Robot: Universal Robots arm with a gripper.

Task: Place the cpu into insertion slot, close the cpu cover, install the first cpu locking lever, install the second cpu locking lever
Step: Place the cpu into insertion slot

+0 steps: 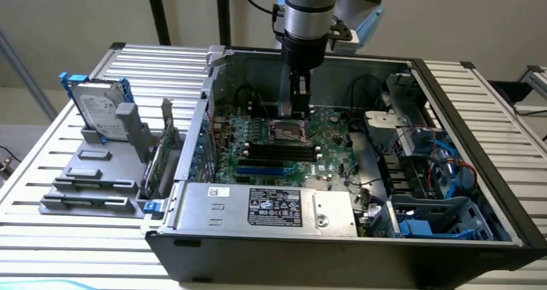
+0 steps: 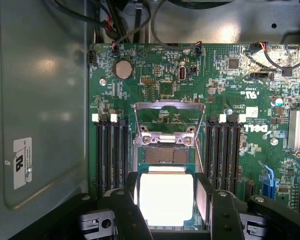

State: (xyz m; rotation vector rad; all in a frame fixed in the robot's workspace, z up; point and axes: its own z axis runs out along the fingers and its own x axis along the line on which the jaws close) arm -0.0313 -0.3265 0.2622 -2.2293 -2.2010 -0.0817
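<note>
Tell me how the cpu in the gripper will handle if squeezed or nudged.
The cpu is a thin flat square, so probably stiff and light. Its glossy bright face suggests it could slip in the gripper. Flat, it likely won't roll, though skewing it onto the insertion slot beneath may damage it.

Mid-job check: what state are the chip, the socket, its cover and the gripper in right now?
Small flat square silvery cpu: gripped, not seated.
Small square black insertion slot: dark centre bare, no chip in it.
Square silvery metal-frame cpu cover: flipped open.
Arm's black gripper: shut on the cpu, just above the insertion slot.
</note>
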